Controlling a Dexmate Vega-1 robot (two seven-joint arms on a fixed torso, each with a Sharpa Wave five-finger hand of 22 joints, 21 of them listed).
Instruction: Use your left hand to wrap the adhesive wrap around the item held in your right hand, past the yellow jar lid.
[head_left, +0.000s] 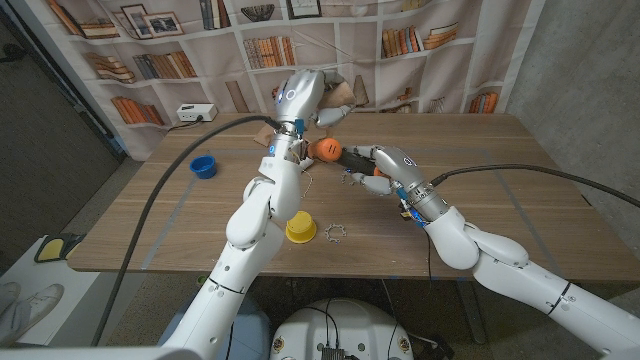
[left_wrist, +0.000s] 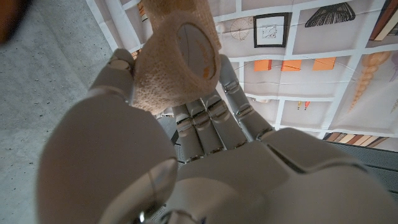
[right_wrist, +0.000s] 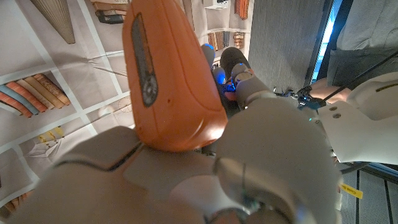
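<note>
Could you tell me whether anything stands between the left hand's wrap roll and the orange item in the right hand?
Nothing visible does: the left hand holds the tan wrap roll just beside the orange item gripped by the right hand.

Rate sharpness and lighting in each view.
Head view: even light, sharp table, soft shadows. Left wrist view: roll of wrap sharp, left hand close and softly blurred at the palm. Right wrist view: orange item looms large, right hand soft, backdrop fairly clear.

Yellow jar lid (head_left: 299, 228) (beside left forearm) lies clear of both hands.
</note>
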